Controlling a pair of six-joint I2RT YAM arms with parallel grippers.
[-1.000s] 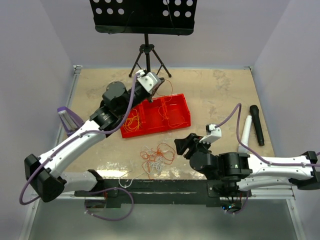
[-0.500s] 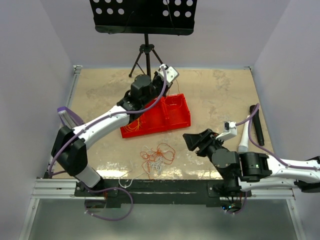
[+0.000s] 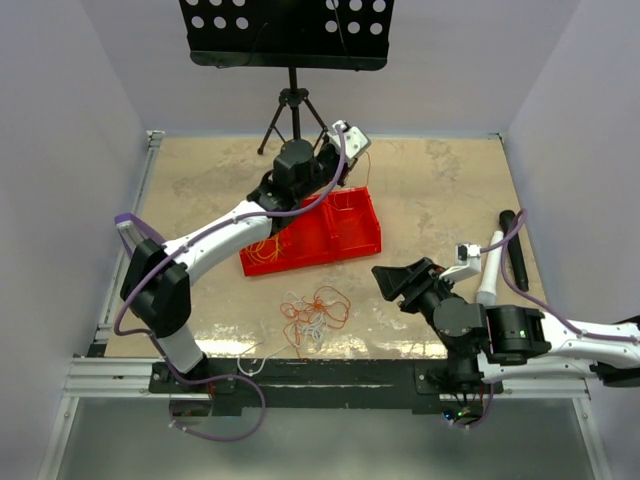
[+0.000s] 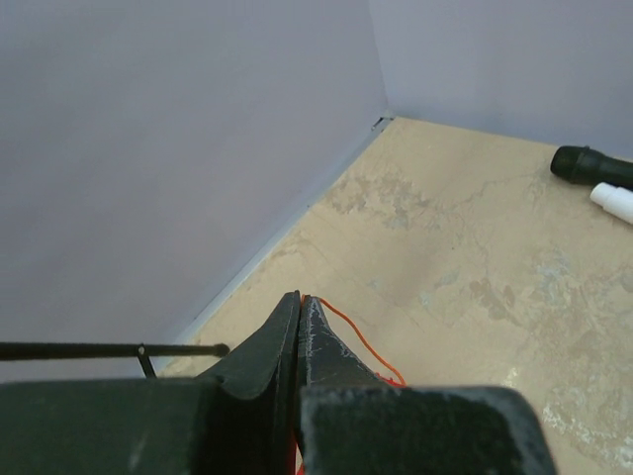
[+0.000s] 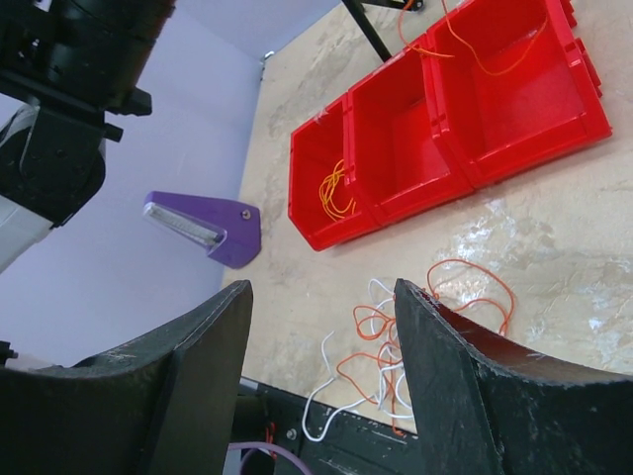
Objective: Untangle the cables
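While the cables [image 3: 314, 312] lay as a loose orange-and-white tangle at lower centre, the left gripper [image 4: 301, 305] pinched one thin orange strand [image 4: 354, 338] and the right gripper [image 5: 321, 289] stood wide apart, holding nothing.

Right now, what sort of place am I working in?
Probably a robot test cell, not a home or workshop: plain lilac walls box in a tan tabletop, with a red sorting bin, a loose clump of cables and a black perforated stand on a tripod.
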